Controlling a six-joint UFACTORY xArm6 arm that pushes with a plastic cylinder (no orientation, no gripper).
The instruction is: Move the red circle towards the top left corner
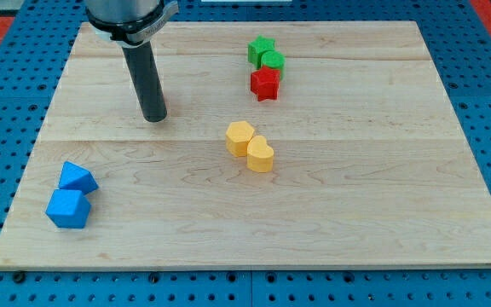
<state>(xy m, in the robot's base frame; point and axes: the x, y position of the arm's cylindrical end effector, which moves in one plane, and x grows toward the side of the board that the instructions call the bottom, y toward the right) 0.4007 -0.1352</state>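
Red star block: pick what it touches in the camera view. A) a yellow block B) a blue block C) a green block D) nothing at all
C: the red star sits right against the lower green block near the view's top, while the yellow blocks and the blue blocks lie well apart from it.

We see only a thin red sliver of the red circle [164, 108] at the right edge of our rod's lower end; the rest is hidden behind the rod; it lies on the counter [356, 213] in the view's upper left part, touching our tip [154, 118].
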